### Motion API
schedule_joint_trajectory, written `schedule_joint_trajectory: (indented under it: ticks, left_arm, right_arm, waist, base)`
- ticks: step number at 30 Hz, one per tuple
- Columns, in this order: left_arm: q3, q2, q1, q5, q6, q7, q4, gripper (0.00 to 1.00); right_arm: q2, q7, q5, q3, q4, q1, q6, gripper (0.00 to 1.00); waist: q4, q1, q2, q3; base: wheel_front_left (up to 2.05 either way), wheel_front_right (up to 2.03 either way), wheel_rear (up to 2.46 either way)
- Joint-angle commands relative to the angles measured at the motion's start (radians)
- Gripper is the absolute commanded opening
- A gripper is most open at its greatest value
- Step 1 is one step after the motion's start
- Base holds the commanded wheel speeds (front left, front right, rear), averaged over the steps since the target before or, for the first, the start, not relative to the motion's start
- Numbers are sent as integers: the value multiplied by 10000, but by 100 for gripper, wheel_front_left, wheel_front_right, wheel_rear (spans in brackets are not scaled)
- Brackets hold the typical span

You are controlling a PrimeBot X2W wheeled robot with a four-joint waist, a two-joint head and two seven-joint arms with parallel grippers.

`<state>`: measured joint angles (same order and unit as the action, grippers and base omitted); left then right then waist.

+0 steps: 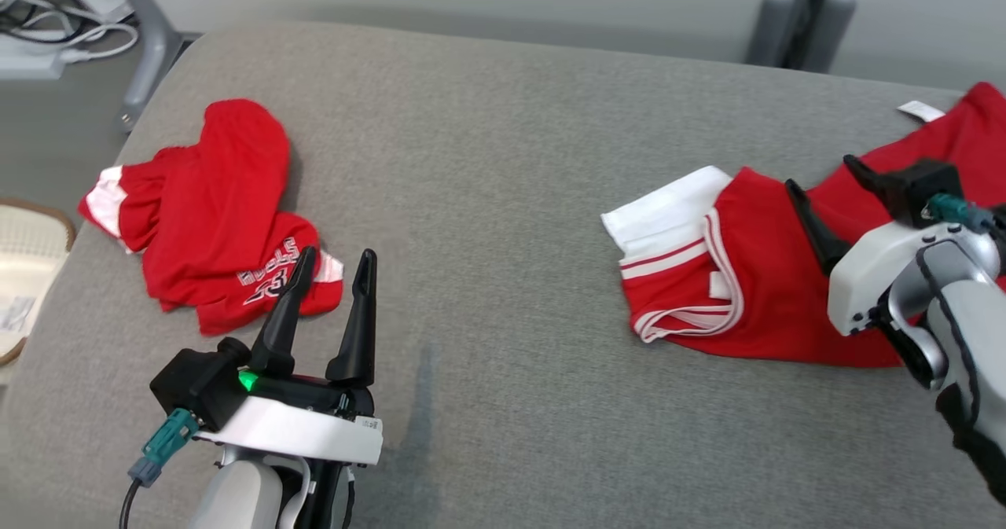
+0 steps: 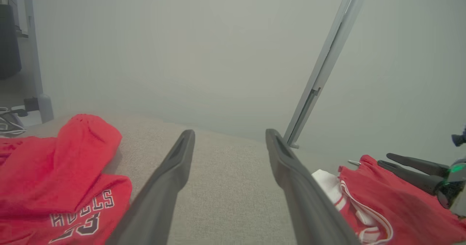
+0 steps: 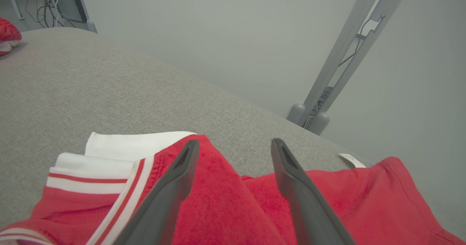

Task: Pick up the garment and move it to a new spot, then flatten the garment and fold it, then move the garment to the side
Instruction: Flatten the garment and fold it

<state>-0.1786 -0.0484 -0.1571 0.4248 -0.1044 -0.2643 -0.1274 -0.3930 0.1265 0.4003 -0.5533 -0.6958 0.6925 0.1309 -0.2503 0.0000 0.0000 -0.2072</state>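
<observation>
Crumpled red jersey (image 1: 212, 214) at left of grey surface (image 1: 487, 199); left claw (image 1: 336, 255) released, empty, beside it. At right, red white-trimmed garment (image 1: 747, 277) lies loosely spread; right claw (image 1: 820, 172) released over it. Likely soft, light, limp: pinch hem corners.

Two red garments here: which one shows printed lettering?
The crumpled garment on the left, by the left gripper; the flatter garment by the right gripper shows white striped trim instead.

Right hand (image 3: 235, 143) — fingers (image 3: 171, 186) spread — hovers over the red garment (image 3: 225, 208).
</observation>
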Motion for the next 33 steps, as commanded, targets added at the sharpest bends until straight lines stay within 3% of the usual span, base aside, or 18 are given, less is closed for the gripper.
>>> schedule_joint_trajectory:
  ticks: [1,9,17,18,19,28,33]
  left_arm:
    - [-48,-31,-261,80,-41,5,-12,100]
    - [-242,-36,-501,293,-104,5,-78,100]
    - [-228,-36,-605,348,-150,5,-116,100]
    - [-222,-34,-602,340,-153,5,-124,100]
    - [-206,-36,-582,315,-161,5,-143,100]
    - [-116,-37,-444,147,-158,5,-155,100]
    - [-59,-34,-373,105,-93,5,-108,100]
  right_arm:
    - [-241,-288,442,-397,-261,351,-2,100]
    - [-1056,-1266,2272,-1966,-811,1437,-2,100]
    - [-1387,-2101,3805,-3132,-1082,1951,-2,100]
    - [-1398,-2203,3965,-3253,-1106,1988,-2,75]
    - [-1442,-2268,4198,-3557,-1040,2075,-2,0]
    - [-1403,-1446,5055,-4508,-715,2270,-1,0]
    - [-1320,-465,5260,-4824,-459,2567,-1,0]
  waist:
    - [-459,0,0,-373]
    - [-1070,0,0,-861]
    - [-1282,0,0,-1023]
    - [-1280,0,0,-1019]
    - [-1257,0,0,-996]
    - [-815,0,0,-662]
    - [-502,0,0,-421]
  base:
    - [0,0,0]
    - [0,0,0]
    - [0,0,0]
    - [0,0,0]
    - [0,0,0]
    - [0,0,0]
    - [0,0,0]
